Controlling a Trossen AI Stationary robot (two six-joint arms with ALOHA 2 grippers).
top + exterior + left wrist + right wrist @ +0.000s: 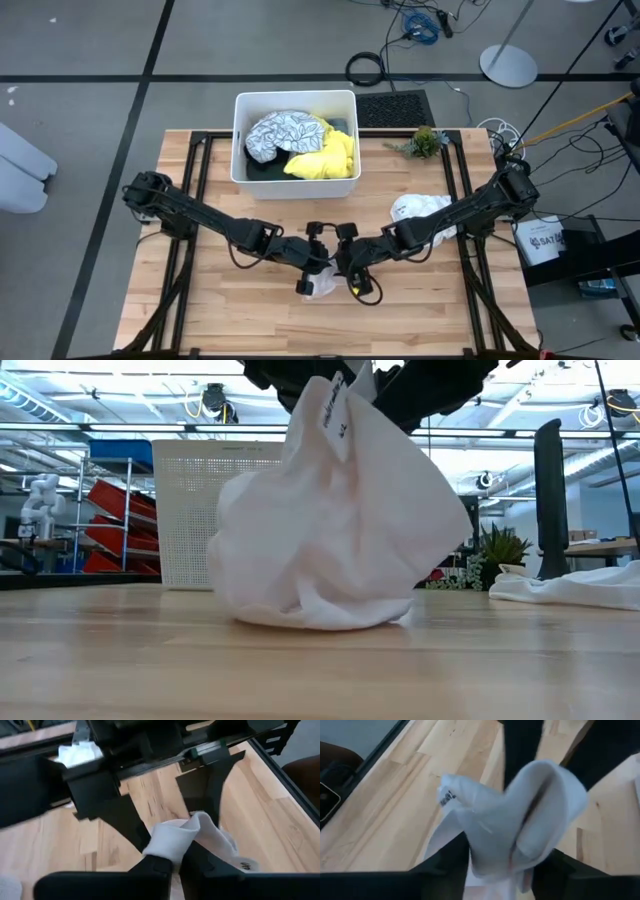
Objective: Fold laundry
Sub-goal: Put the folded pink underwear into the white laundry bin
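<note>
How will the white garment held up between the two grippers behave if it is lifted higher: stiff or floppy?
Probably floppy: the white garment hangs crumpled, its lower folds resting on the table. Likely light, since the left gripper pinches only a small fold. It may slip from the right gripper, whose fingers stand apart.

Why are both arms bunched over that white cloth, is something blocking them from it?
Nothing visible blocks them. Both tools already meet at the white cloth, near the table's front middle: the left tool pinches a fold, and the right tool has cloth between its fingers. The wood around it is bare.
</note>
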